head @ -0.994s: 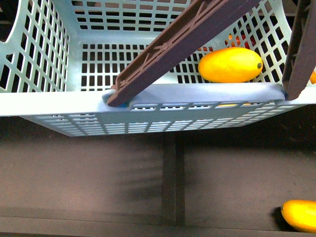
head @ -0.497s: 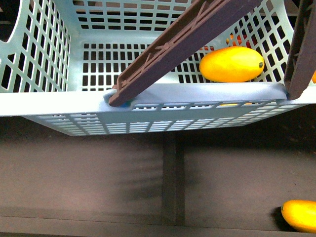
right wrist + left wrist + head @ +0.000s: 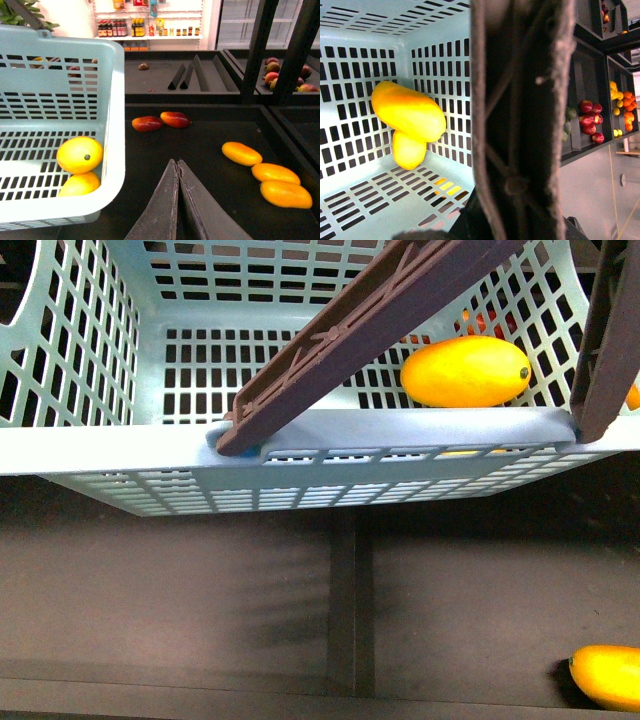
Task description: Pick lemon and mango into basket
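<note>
The aqua basket (image 3: 120, 450) fills the upper front view, its brown handles (image 3: 370, 330) raised. The mango (image 3: 467, 371), yellow-orange with a dark stem dot, lies inside at the right. In the left wrist view the mango (image 3: 410, 111) rests on the lemon (image 3: 408, 150) in a basket corner (image 3: 350, 200). My left gripper (image 3: 510, 220) is shut on the basket's brown handle (image 3: 520, 100). In the right wrist view the mango (image 3: 79, 154) and lemon (image 3: 79, 184) lie in the basket (image 3: 114, 125). My right gripper (image 3: 177, 162) is shut and empty beside the basket, over the dark tray.
Three loose yellow mangoes (image 3: 270, 172) and two red-blushed mangoes (image 3: 160, 121) lie on the black display tray (image 3: 200, 130). Another yellow mango (image 3: 608, 676) shows at the lower right of the front view. Black posts (image 3: 295, 55) and shelves of fruit (image 3: 590, 120) stand nearby.
The basket and the mango in it swayed slightly right and then back left. Nothing else has moved.
</note>
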You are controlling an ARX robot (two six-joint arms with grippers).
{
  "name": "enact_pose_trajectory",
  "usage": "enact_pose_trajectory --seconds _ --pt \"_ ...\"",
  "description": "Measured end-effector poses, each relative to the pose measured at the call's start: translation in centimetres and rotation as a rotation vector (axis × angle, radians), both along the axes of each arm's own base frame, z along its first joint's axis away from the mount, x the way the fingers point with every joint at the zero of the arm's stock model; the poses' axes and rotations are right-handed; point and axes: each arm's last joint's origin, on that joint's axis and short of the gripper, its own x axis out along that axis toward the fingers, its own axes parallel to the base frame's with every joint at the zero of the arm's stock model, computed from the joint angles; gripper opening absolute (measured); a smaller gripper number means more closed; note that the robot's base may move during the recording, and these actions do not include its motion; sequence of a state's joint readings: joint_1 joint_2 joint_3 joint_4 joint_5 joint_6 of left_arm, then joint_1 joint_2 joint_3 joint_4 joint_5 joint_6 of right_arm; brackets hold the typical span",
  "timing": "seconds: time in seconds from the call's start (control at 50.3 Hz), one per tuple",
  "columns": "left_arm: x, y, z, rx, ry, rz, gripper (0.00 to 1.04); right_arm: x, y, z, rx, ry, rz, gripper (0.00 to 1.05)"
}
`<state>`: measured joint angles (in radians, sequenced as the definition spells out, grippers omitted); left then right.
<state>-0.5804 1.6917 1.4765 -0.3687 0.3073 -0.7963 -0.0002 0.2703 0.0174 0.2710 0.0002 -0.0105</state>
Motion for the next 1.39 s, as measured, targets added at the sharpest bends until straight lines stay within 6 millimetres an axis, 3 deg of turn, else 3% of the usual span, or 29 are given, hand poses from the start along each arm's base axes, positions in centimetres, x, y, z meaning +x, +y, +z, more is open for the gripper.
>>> enact_pose_trajectory --seconds 0.676,0.954,1.153,1.233,1.392 --pt "0.0 0.0 0.0 -0.001 0.001 -0.001 0.04 -1.7 0.0 -0.4 0.000 0.006 0.000 0.03" --pt "0.0 0.0 0.0 0.000 0.000 0.001 0.04 -1.7 0.0 -0.3 0.000 0.005 0.000 0.41" --pt "0.0 0.0 0.0 0.000 0.000 0.001 0.04 -1.7 0.0 -0.3 0.000 0.005 0.000 0.82" --pt "0.1 -0.3 -0.4 0.027 -0.106 0.100 0.04 -1.7 0.0 -0.3 0.000 0.005 0.000 0.94" --pt "0.5 -0.5 -1.1 0.092 -0.253 0.233 0.04 -1.7 0.0 -0.3 0.001 0.005 0.000 0.96"
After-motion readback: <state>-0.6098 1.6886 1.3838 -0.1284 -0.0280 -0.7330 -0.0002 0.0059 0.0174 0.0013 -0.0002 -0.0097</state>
